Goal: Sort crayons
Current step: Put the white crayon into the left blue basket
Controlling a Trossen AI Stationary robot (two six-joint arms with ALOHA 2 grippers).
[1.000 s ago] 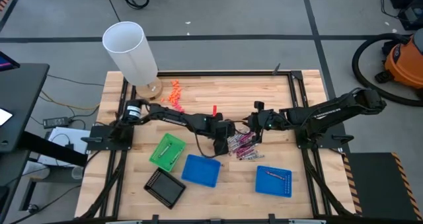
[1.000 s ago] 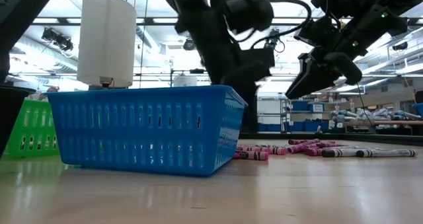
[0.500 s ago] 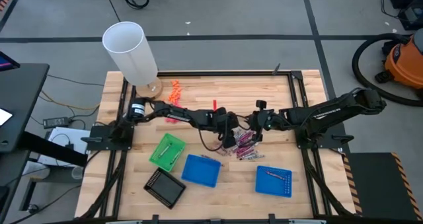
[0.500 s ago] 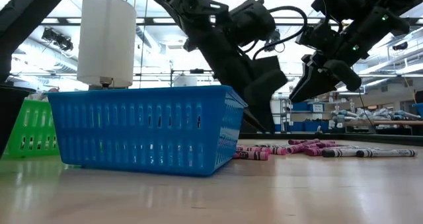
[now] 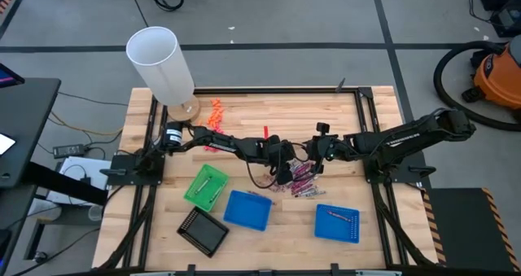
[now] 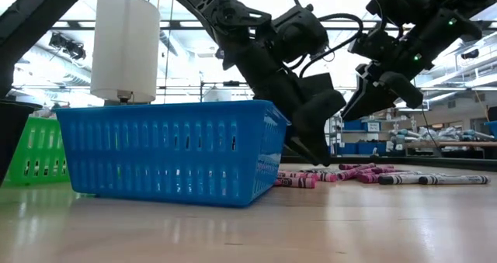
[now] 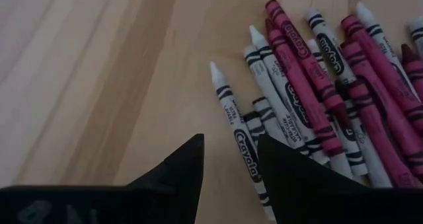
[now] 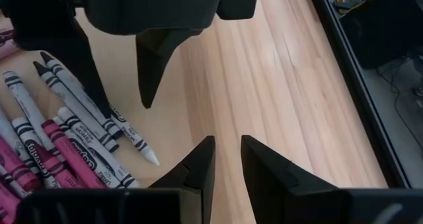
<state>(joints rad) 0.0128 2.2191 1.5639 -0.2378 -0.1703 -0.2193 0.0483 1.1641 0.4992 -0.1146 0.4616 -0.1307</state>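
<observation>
The crayons [image 5: 299,180] lie loose in a heap on the wooden table, pink, maroon and silvery-white; they also show in the low view [image 6: 365,172]. My left gripper [image 7: 230,148] is open and slants down at the heap's left edge [image 5: 286,173], low over the table [image 6: 314,156]. Its fingers stand on either side of one white crayon [image 7: 232,118] without plainly touching it. My right gripper [image 8: 227,151] hangs higher, right of the heap [image 5: 314,164], slightly open and empty. It looks across at the left gripper's fingers [image 8: 147,85].
Along the near side stand a green tray [image 5: 205,186], a blue basket [image 5: 247,210], a black tray [image 5: 203,231] and a second blue tray [image 5: 337,222] with a crayon in it. A white cylinder [image 5: 159,64] and orange bits [image 5: 216,113] are at the far left.
My left gripper has moved toward the table's right edge and down, reaching the edge of the crayon heap, and now points less steeply downward. The crayons lie as before.
</observation>
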